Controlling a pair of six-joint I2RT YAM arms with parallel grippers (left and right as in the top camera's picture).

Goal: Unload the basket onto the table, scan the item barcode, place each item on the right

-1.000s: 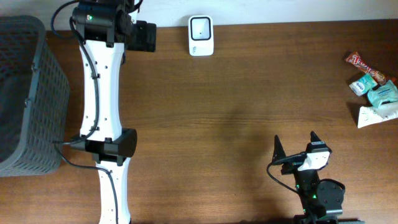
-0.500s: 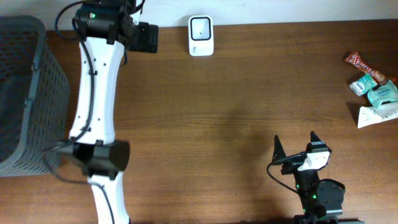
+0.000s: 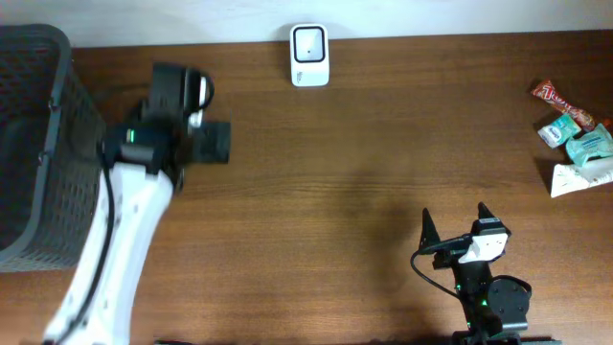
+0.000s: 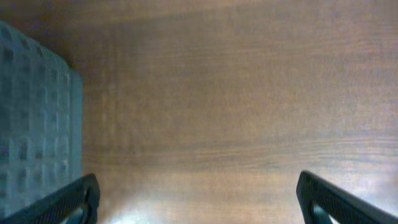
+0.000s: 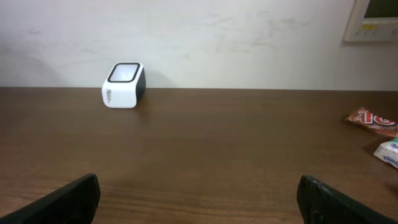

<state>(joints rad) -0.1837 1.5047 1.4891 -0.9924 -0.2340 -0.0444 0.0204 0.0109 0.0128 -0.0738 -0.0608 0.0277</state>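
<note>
Both claws stood open and empty, the left claw (image 4: 199, 200) left of the scanner (image 3: 309, 42), the right claw (image 3: 454, 216) in front of it, and with the snack packets (image 3: 578, 136) bunched far to its right, a grab might catch two.

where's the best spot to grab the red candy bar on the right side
Probably from above, pinching across the narrow width of the red candy bar near its free end: it lies flat and diagonal, with small packets crowding its other end.
</note>
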